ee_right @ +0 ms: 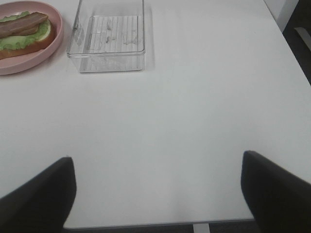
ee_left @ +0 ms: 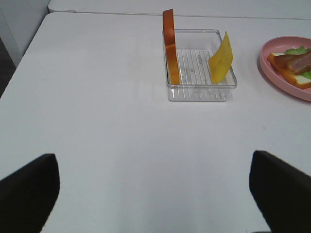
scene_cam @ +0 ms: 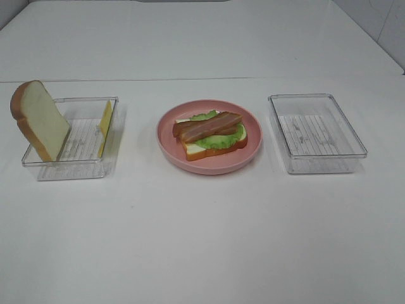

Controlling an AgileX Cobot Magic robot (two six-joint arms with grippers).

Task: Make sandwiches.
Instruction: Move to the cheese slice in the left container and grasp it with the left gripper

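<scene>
With left gripper and right gripper wide open, empty, risks toppling cheese slice ahead of left by bumping clear tray.

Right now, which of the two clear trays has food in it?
The left tray in the high view: a bread slice and a yellow cheese slice stand on edge in it. The right tray holds nothing.

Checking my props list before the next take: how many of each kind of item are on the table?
Bread slices: 2
Cheese slice: 1
Lettuce leaf: 1
Bacon strips: 2
Pink plate: 1
Clear trays: 2
Total: 9
</scene>
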